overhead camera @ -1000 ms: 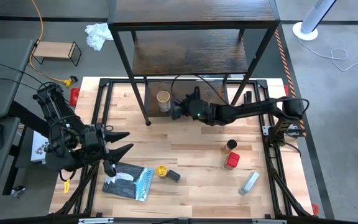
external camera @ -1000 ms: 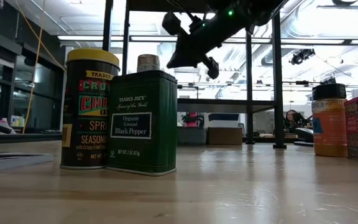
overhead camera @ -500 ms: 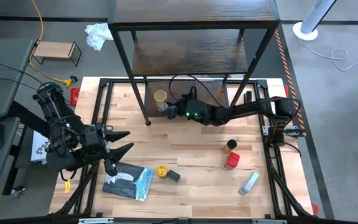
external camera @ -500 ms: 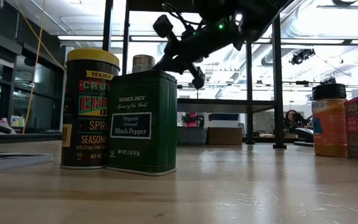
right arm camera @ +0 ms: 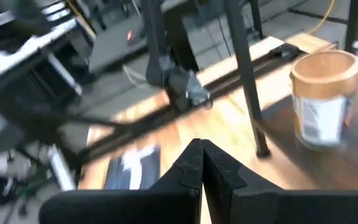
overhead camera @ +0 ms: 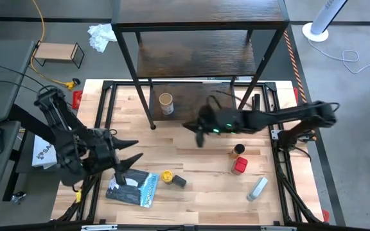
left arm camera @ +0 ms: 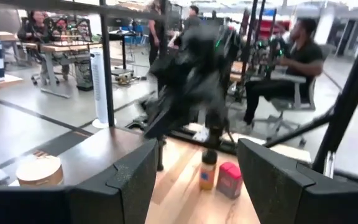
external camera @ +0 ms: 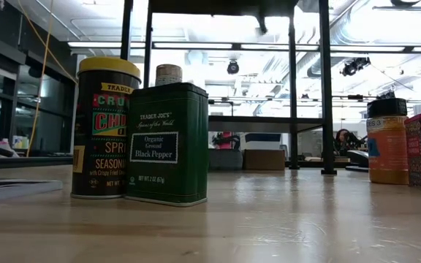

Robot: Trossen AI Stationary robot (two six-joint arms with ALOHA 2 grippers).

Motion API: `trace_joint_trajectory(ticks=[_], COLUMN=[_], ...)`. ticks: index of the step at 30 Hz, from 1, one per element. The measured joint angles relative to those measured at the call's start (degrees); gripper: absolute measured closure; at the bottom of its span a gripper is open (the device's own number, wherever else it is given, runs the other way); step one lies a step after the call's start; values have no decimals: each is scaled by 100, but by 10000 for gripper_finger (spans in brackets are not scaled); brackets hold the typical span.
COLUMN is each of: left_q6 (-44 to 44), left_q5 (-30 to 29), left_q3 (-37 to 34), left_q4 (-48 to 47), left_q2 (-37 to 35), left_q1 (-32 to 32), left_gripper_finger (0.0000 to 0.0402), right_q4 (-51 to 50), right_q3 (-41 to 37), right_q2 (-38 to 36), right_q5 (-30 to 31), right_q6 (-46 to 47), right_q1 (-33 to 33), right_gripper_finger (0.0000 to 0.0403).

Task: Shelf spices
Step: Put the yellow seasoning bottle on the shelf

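Observation:
The tan-lidded jar [overhead camera: 166, 102] [right arm camera: 325, 99] stands upright on the lowest dark board of the shelf [overhead camera: 191, 54]. My right gripper [overhead camera: 196, 131] [right arm camera: 201, 163] is shut and empty, hovering to the right of and nearer than that jar. The yellow-lidded jar [overhead camera: 166, 175] [external camera: 107, 128] and the small dark tin [overhead camera: 180, 181] [external camera: 168, 142] stand together near the front of the table. The brown jar [overhead camera: 238, 150] and the red one [overhead camera: 239, 165] stand at mid right. My left gripper [overhead camera: 132, 151] [left arm camera: 197, 186] waits open above the table's left side, holding nothing.
A flat blue-grey packet [overhead camera: 133, 188] lies at the front left, under my left gripper. A grey-white tube [overhead camera: 257, 188] lies at the front right. The shelf's thin black legs [overhead camera: 151, 122] stand on the table's far part. People sit in the room beyond.
My right gripper, shut throughout, has drawn back from beside the tan-lidded jar, moving up and toward the table's right and near edges. It has left the low view. The jar stays upright on the shelf's lowest board.

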Motion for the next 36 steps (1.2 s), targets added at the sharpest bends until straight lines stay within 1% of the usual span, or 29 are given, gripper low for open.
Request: trace_joint_trajectory(ticks=[2,3,7,9,11,14,16,18,20,23,27,29,32,36], left_q6=[-336,-581,-1707,-1950,-1997,-2016,-2040,-2148,-2251,-2396,-2583,-2658,-2776,-3202], left_q5=[247,488,1924,2541,3024,3505,3704,3768,3816,3966,4013,4127,4700,5530], left_q3=[1,0,0,-2,-7,-7,-7,-7,-4,-7,-5,0,4,4], left_q4=[-312,-501,-1194,-1417,-1418,-1240,-1155,-1125,-1110,-1115,-1115,-1098,-1114,-1108], left_q2=[81,116,253,361,428,438,440,440,440,440,440,491,656,1135], left_q1=[144,251,840,1089,1280,1471,1518,1512,1479,1456,1436,1423,1386,1259], left_gripper_finger=[183,183,183,183,183,183,183,183,183,183,183,183,183,183], right_q4=[-839,-1282,-2637,-3013,-3291,-3471,-3530,-3570,-3576,-3612,-3579,-3579,-3577,-3579], right_q3=[8,8,5,5,1,-1,-1,-1,-1,-1,-1,-1,-1,-1], right_q2=[-455,-651,-1190,-1296,-1290,-1223,-1124,-1008,-913,-741,-547,-453,-417,-417], right_q5=[296,435,910,1187,1373,1456,1454,1382,1295,1272,1277,1239,1142,1097], right_q6=[50,153,1003,1448,1811,2015,1989,1968,1962,1854,1672,1670,1568,1257], right_q1=[409,641,1597,2039,2396,2771,2954,3041,3078,3131,3143,3143,3143,3143], right_gripper_finger=[403,403,403,403,403,399,385,361,328,269,189,155,118,95])
